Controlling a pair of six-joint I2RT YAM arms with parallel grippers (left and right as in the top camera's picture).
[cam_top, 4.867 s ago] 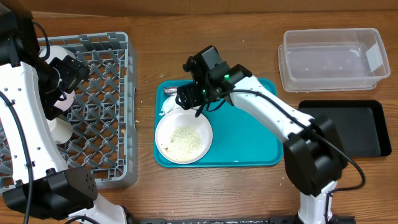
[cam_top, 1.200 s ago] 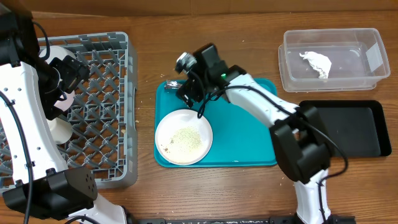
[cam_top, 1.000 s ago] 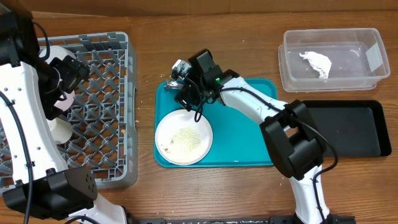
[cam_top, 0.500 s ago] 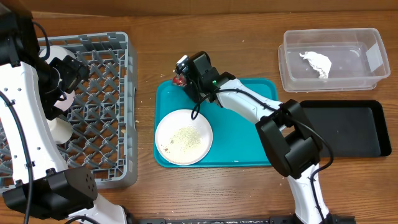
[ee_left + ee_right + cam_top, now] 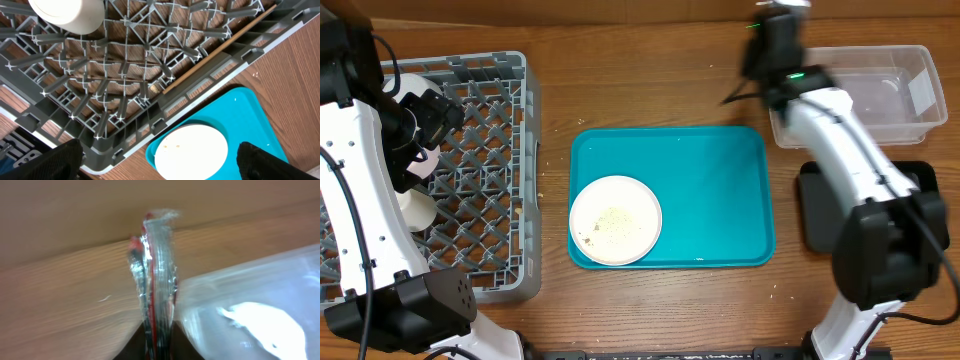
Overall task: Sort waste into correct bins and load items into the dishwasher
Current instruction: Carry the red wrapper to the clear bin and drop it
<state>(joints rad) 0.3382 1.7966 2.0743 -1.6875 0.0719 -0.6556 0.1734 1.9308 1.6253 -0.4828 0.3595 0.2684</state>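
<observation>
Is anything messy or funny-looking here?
Yes, a bit. The white plate on the teal tray has rice-like crumbs scattered over it. In the left wrist view a thin wooden stick lies slanted in the grey rack. The right gripper pinches a crinkled wrapper.

a warm brown wooden surface [image 5: 650, 90] lies under everything, its grain running left to right all round the teal tray [image 5: 710, 190]. beyond the tray, a paler tan band [image 5: 570, 8] runs along the far edge. nearer than the tray, a dark strip [image 5: 670, 354] edges the wood. the light is even and the shadows soft.
</observation>
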